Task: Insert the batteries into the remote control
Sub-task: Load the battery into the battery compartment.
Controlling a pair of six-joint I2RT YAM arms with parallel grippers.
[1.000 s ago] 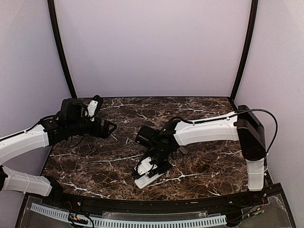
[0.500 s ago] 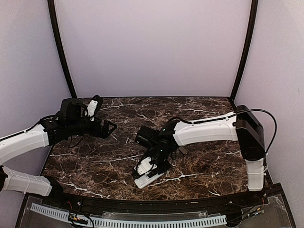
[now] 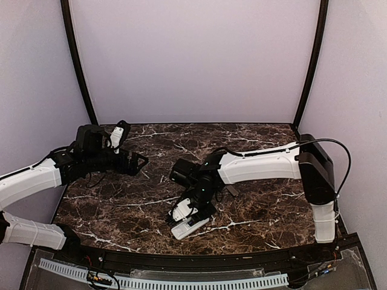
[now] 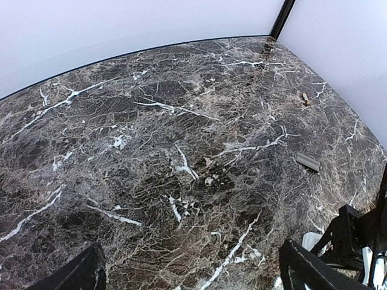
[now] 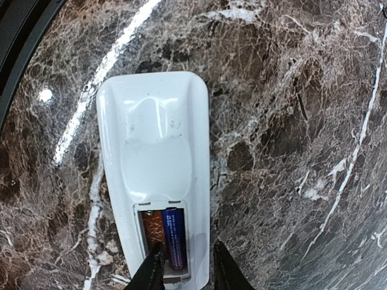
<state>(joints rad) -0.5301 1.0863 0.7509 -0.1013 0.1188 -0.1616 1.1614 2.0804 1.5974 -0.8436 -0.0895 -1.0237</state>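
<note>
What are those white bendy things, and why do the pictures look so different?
They are a robot's left arm and right arm, each with a two-finger gripper. One picture looks down from above; two come from wrist cameras. On the marble table lies a white remote control, back up, its battery slot open with a purple battery showing. The right gripper is over that slot, fingers slightly apart, holding nothing. The left gripper is wide open and empty. A small grey piece lies farther off.

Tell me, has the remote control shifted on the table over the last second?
No. The remote control sits at the same spot relative to the white veins of the marble table.
</note>
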